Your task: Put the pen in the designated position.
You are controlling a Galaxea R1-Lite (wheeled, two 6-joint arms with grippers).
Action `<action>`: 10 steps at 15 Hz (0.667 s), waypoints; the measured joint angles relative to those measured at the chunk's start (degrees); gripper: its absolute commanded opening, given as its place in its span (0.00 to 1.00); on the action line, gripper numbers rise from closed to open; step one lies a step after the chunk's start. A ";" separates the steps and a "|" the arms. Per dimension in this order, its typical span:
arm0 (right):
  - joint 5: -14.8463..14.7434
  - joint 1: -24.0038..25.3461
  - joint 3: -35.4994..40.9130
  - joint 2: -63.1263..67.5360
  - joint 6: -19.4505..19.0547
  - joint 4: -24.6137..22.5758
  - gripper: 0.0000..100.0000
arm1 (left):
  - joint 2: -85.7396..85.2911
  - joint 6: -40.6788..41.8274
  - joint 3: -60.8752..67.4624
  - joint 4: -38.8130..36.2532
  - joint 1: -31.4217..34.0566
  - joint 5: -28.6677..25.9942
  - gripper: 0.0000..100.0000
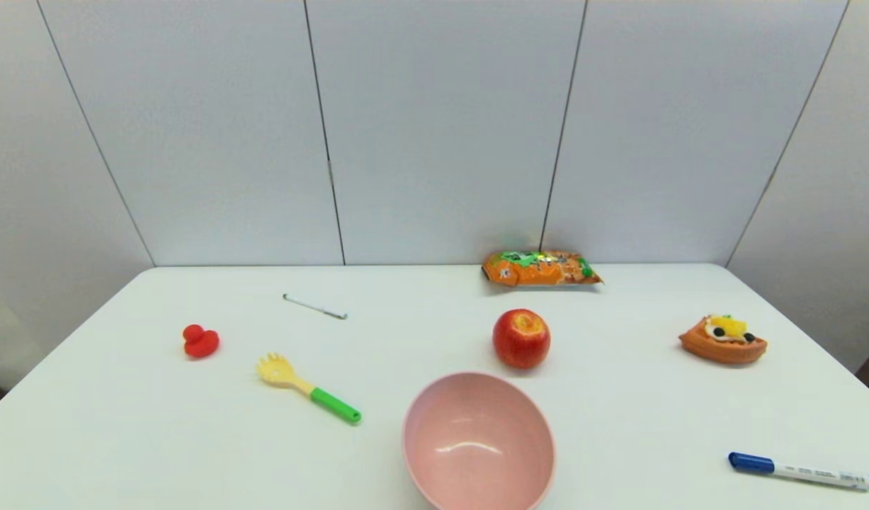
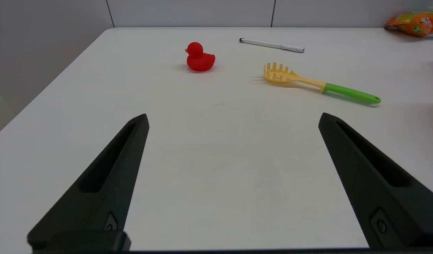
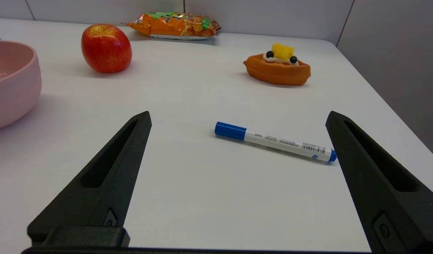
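Head: I look down across my table (image 1: 122,439).
Left wrist: low, facing the duck (image 2: 200,58).
Right wrist: low, facing the marker (image 3: 274,141).
Shared: snack bag (image 2: 415,23).

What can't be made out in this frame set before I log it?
- Pink bowl: near rim cut off by the head view's bottom edge; mostly cut off in the right wrist view.
- Left hand and right hand: outside the head view; their place over the table is unclear.
- Marker print: too small to read.
- Snack bag: cut off by the left wrist view's edge.
- Designated position for the pen: nothing marks it.
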 measured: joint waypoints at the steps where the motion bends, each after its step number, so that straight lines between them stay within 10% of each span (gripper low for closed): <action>1: -0.04 0.00 0.00 0.00 -0.02 0.00 1.00 | 0.00 0.02 0.00 0.02 0.00 0.02 1.00; 10: 0.00 0.00 0.00 0.00 0.00 0.00 1.00 | 0.10 0.59 0.00 0.00 0.02 -0.06 1.00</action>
